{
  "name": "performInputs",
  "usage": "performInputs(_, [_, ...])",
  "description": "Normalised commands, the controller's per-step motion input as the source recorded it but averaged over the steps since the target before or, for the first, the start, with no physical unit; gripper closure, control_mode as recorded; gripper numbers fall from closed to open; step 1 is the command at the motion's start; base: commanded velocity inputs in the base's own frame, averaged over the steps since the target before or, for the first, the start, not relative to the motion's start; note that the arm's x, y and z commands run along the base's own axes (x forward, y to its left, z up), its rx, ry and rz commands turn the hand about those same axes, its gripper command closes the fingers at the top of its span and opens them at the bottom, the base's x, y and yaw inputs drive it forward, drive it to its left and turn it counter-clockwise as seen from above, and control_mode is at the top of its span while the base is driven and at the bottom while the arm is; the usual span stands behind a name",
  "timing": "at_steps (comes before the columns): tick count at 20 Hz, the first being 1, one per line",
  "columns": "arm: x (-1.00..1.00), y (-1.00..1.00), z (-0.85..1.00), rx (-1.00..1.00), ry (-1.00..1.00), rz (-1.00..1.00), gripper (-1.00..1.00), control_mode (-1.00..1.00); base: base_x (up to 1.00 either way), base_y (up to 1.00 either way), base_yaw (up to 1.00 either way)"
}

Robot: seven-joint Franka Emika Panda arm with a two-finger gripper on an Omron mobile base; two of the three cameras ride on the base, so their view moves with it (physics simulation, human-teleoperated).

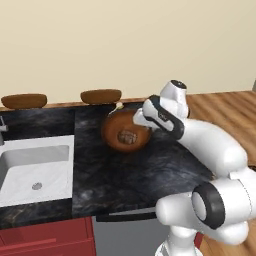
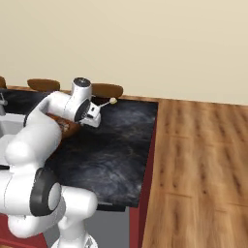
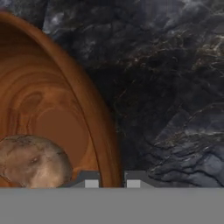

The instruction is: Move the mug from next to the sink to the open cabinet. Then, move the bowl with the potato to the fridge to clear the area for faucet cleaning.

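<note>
The reddish-brown wooden bowl [image 1: 118, 131] [image 2: 66, 127] [image 3: 52, 100] is held above the black marbled counter right of the sink [image 1: 35, 170]. It looks tipped toward the left base camera. A brown potato [image 1: 127, 136] [image 3: 33, 162] lies inside it. My gripper [image 1: 137, 120] [image 3: 112, 183] is at the bowl's right rim. One fingertip [image 3: 91, 182] sits inside the rim and the other outside, shut on it. The faucet [image 2: 2, 104] peeks in at the left edge. The mug, the open cabinet and the fridge are out of view.
Two brown stool seats [image 1: 24, 101] [image 1: 101, 96] stand behind the counter. A thin stick with a pale knob [image 1: 118, 105] [image 2: 112, 101] lies beyond the bowl. The counter ends at a red side panel [image 2: 147, 164], with wooden floor [image 2: 203, 160] to the right.
</note>
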Motion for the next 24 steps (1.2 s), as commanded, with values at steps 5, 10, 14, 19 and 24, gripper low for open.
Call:
performInputs(5, [-0.72,-0.11,0.54,0.22,-0.03,-0.39,1.0,1.0,-0.18,-0.01,-0.14])
performInputs(10, [0.0,0.0,0.0,0.0,0.0,0.0,1.0,1.0,-0.64,0.01,-0.88])
performInputs(14, [0.0,0.0,0.0,0.0,0.0,0.0,1.0,1.0,-0.48,0.07,-0.98])
performInputs(19, [0.0,0.0,0.0,0.0,0.0,0.0,1.0,1.0,-0.43,0.03,-0.98])
performInputs(24, [0.0,0.0,0.0,0.0,0.0,0.0,1.0,1.0,-0.35,0.05,-0.99])
